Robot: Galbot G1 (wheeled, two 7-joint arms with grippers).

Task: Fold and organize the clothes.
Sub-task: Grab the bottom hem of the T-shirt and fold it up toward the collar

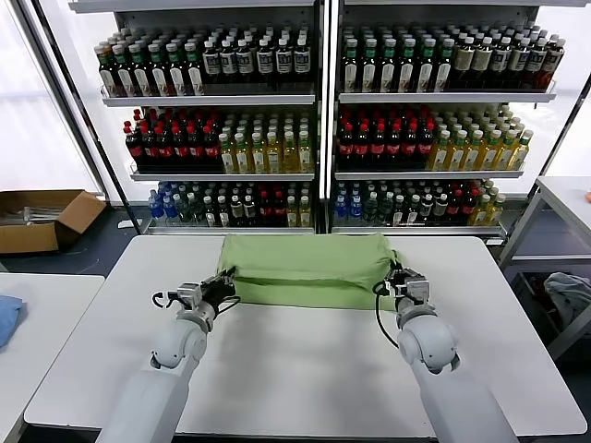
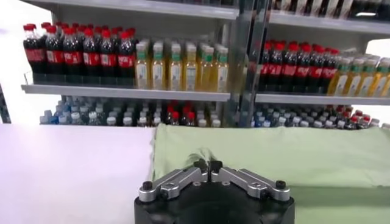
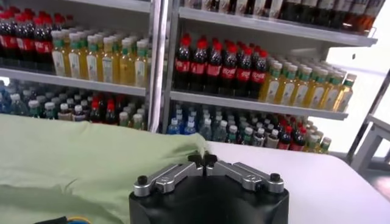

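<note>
**Ana:** Behind the white table [image 1: 305, 369], two tall metal shelving units [image 1: 323, 111] are standing full of bottled drinks, with dark cola bottles with red caps [image 1: 175, 138] and yellow drink bottles [image 1: 268, 152] sitting in rows. Where is the shirt lying?

**Ben:** On the far half of that table, the light green polo shirt of soft fabric [image 1: 309, 268] is lying folded into a wide band, its long side running across the table. No collar, buttons or print are showing from any view.

**Ana:** And the arms?

**Ben:** Both are reaching in from the near side. The left gripper [image 1: 224, 280] is sitting at the shirt's left end, at the near corner, and the right gripper [image 1: 395, 279] is sitting at the right end. In the left wrist view the left gripper [image 2: 208, 164] is showing its fingertips pressed together with a small ridge of green fabric rising right at them, so it is looking like a pinch on the shirt's edge. In the right wrist view the right gripper [image 3: 206, 159] is also showing its tips meeting, just at the shirt's border; whether cloth is between them, I cannot tell.

**Ana:** Anything else around?

**Ben:** An open brown cardboard box [image 1: 42, 220] is sitting on the floor at the left, a blue cloth [image 1: 7, 316] is lying on the neighbouring table, and a grey-white bundle of cloth [image 1: 568, 295] is resting low at the right.
</note>
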